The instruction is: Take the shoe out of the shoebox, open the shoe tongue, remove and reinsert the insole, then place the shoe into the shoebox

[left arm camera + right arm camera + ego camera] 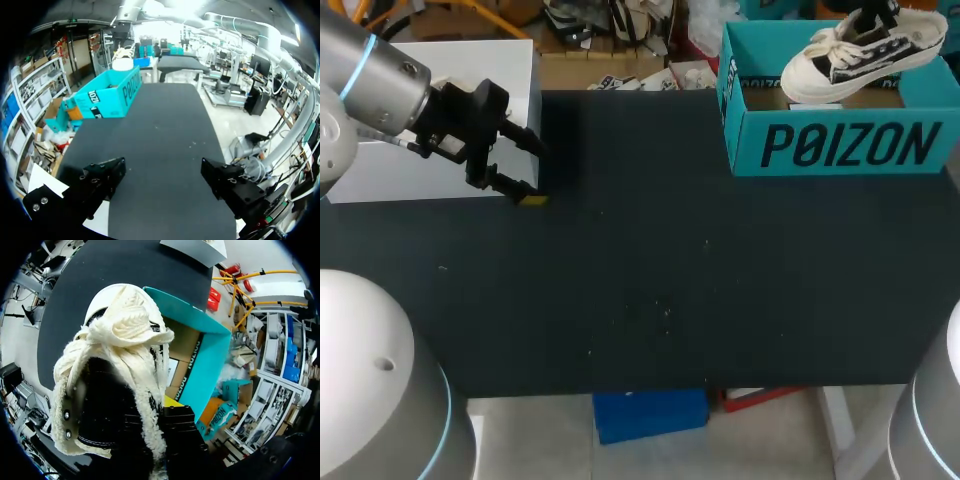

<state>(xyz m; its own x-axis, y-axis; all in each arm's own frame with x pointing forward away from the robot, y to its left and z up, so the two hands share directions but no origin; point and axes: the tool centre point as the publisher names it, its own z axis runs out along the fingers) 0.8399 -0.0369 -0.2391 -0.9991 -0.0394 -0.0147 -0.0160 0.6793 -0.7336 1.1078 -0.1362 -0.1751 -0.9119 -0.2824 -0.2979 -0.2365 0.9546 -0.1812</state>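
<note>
Black tabletop [650, 280] fills the head view. The left gripper [534, 172] hangs at its far left edge beside a white box [440, 110], fingers spread wide and holding nothing. At the far right stands the teal shoebox [840, 150]; the white-and-black shoe [865, 45] sits tilted above its open top, heel end raised, with the right gripper [882, 14] at that end.

Left wrist view: the left gripper [162, 182] is wide apart over bare table [165, 125], with the shoebox [107, 95] well ahead.

Right wrist view: the right gripper [150, 415] clamps the shoe [115, 385] near its collar, one yellow tip showing against its side, with the shoebox [200, 355] below
</note>
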